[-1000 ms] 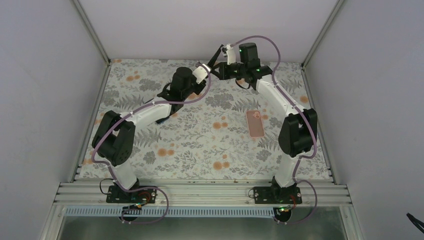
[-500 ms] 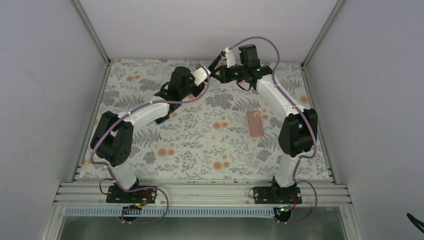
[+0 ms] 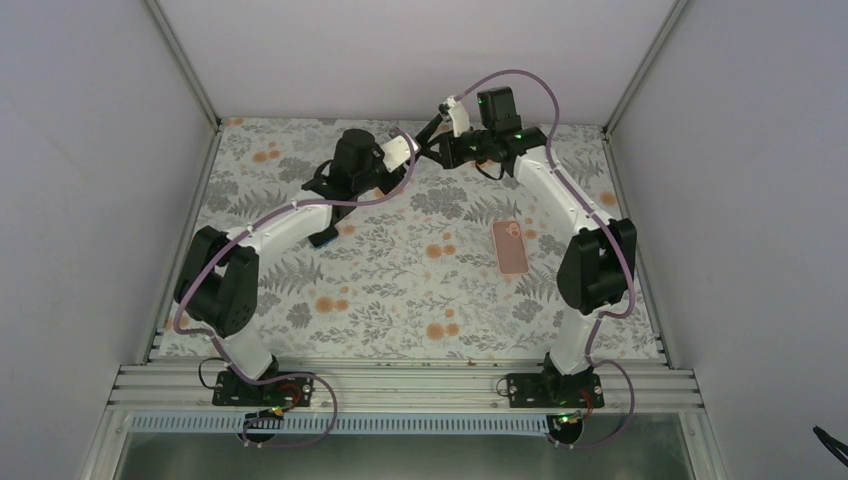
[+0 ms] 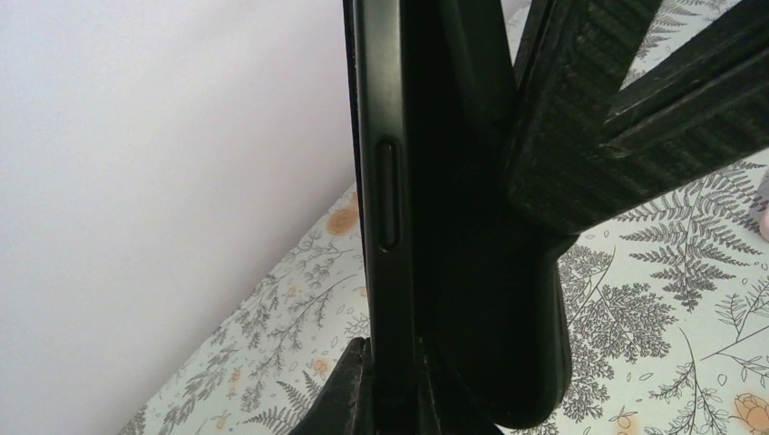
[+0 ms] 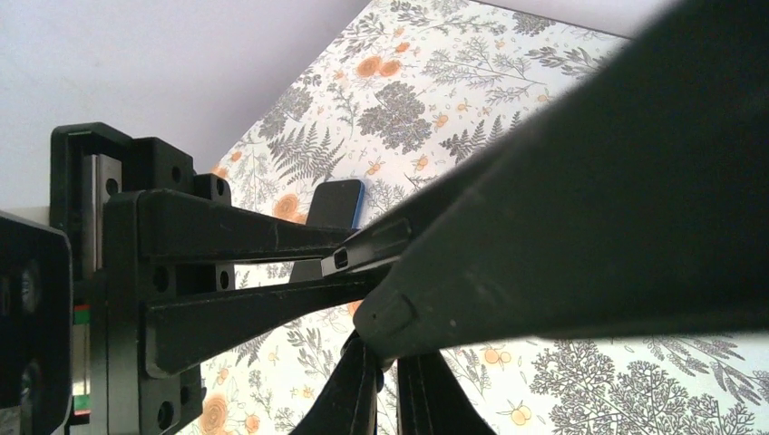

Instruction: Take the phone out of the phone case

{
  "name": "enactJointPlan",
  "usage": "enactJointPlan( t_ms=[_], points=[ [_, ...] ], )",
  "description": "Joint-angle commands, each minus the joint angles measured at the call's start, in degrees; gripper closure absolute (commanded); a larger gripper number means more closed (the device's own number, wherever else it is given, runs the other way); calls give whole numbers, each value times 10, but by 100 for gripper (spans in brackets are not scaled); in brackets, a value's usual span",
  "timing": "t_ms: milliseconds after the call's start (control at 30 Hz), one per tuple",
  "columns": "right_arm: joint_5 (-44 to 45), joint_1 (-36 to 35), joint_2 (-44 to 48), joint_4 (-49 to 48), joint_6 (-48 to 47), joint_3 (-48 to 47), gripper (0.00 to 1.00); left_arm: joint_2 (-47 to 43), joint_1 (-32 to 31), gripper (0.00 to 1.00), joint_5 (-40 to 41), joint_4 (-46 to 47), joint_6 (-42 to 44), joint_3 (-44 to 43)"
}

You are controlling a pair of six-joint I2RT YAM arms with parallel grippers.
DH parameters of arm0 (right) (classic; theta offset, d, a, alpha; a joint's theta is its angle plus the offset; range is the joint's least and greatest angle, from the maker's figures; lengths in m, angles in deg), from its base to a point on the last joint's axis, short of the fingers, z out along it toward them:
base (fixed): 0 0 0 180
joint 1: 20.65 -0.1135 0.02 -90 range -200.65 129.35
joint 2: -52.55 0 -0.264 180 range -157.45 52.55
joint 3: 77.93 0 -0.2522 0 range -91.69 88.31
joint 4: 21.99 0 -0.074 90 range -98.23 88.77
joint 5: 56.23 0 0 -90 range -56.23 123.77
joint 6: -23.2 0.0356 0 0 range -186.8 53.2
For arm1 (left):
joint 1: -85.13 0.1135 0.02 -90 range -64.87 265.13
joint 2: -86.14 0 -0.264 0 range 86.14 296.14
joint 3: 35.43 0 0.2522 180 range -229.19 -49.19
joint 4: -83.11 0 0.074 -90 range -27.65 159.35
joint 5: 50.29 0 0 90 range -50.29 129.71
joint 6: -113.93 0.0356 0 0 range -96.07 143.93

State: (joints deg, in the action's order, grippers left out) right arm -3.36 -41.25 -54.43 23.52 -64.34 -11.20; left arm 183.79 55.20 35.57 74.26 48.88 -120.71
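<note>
At the back middle of the table both arms hold a black phone (image 3: 428, 142) in the air. In the left wrist view the phone (image 4: 385, 208) stands edge-on with a side button showing. My left gripper (image 4: 392, 349) is shut on its lower end. The black phone case (image 4: 494, 317) bulges away from the phone on the right. My right gripper (image 5: 388, 353) is shut on the case's rim (image 5: 589, 208). The phone's port end (image 5: 363, 246) pokes out between the left gripper's fingers (image 5: 245, 227). From above, the left gripper (image 3: 420, 150) and right gripper (image 3: 437, 127) almost touch.
A pink phone (image 3: 511, 247) lies flat on the floral cloth (image 3: 400, 290), right of centre beside the right arm. A blue phone (image 3: 322, 238) lies under the left forearm, and the right wrist view also shows this blue phone (image 5: 334, 204). White walls close in on three sides.
The left arm's wrist and forearm have swung a little to the left and back. The right wrist has turned slightly. Both grips hold.
</note>
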Motion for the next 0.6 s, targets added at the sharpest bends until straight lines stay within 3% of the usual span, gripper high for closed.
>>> enactJointPlan(
  t_ms=[0,367,567],
  points=[
    [103,48,1,-2,-55,-23,97,-38,32,98,6,-42,18,-24],
    [124,49,-5,26,-99,-18,97,-36,45,98,-12,-77,53,-61],
    [86,46,-10,37,-97,-15,97,-37,45,98,-57,-88,31,-62]
  ],
)
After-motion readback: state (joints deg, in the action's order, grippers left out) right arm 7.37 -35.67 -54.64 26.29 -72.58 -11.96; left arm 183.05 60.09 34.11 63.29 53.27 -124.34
